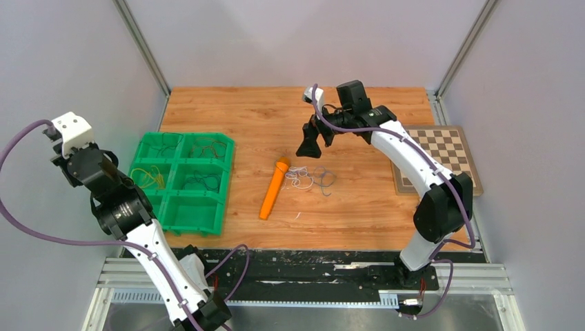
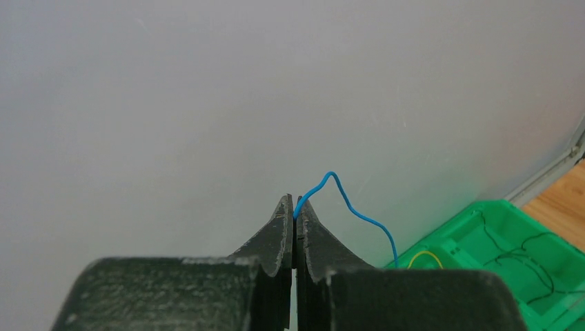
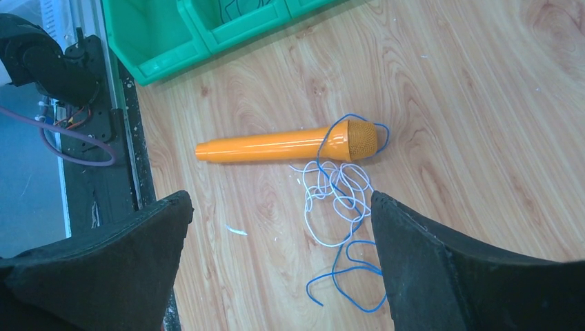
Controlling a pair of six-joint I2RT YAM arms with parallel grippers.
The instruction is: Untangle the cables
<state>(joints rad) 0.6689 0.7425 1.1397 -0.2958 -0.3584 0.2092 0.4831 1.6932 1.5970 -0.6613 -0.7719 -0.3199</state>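
A loose tangle of thin white and blue cables [image 1: 310,178] lies on the wooden table, also in the right wrist view [image 3: 341,193]. One blue strand loops round the head of the orange microphone [image 3: 276,146] beside it. My right gripper [image 3: 283,200] is open and empty, hanging above the tangle [image 1: 314,141]. My left gripper [image 2: 295,207] is shut on a thin blue cable [image 2: 352,207]. It is raised at the left, facing the grey wall, and the cable trails down towards the green tray [image 2: 483,234].
The green tray [image 1: 185,181] with six compartments stands at the left. It holds a yellow wire [image 1: 148,178] and dark wires. A chessboard [image 1: 441,155] lies at the right edge. Grey walls close in both sides.
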